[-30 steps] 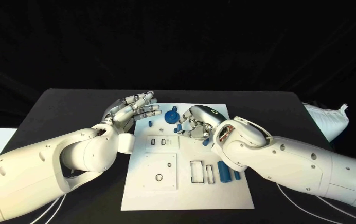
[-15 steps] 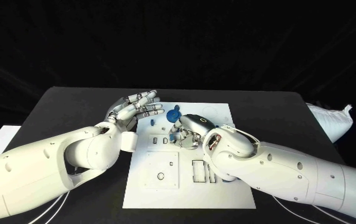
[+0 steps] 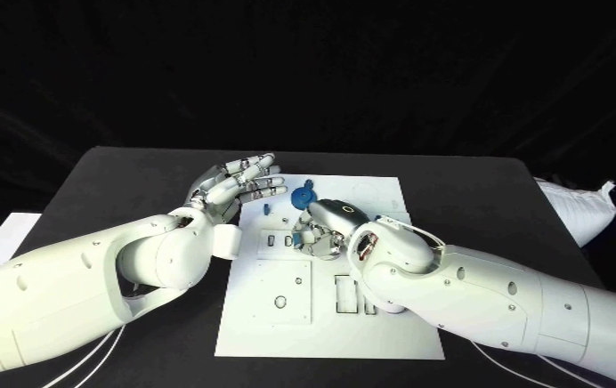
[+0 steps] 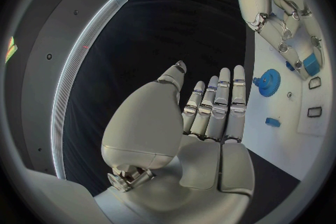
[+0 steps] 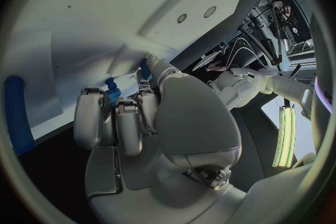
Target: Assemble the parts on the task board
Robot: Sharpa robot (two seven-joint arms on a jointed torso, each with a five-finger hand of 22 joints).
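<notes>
Small blue part (image 3: 298, 239) pinched in right robot hand (image 3: 324, 228), now held above task board (image 3: 385, 317). Probably about to seat. Left robot hand (image 3: 238, 183) spread, holding nothing.

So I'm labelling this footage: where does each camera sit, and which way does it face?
Head view: on the robot's head, looking down at the board; both arms show, left hand and right hand.
Left wrist view: behind the flat left hand, facing the board's edge.
Right wrist view: behind the curled right hand, facing the board.
Shared: the blue gear shows in the head and left wrist views.
</notes>
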